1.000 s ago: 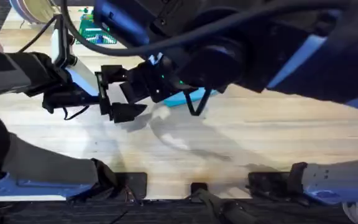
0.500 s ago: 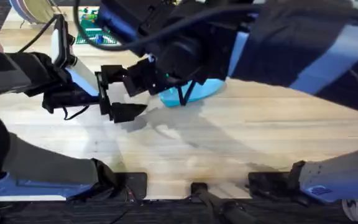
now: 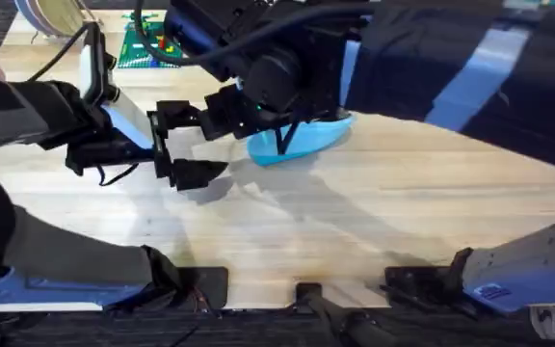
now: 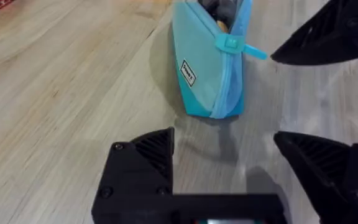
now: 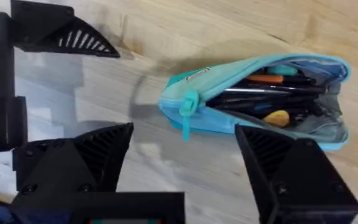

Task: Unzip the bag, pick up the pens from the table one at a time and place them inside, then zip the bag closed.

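I have a pale plank tabletop (image 3: 374, 222) under me, with a green board of small coloured pieces (image 3: 147, 43) at its far left edge. The bag (image 5: 260, 93), light blue, stands upright near the middle of the tabletop, unzipped along most of its length, the teal pull tab (image 5: 187, 109) at its closed end. Pens (image 5: 272, 93) and other items sit inside. My left claw (image 3: 176, 145) is spread wide just beside that end; my right claw (image 5: 185, 168) hangs spread over the bag, touching nothing.
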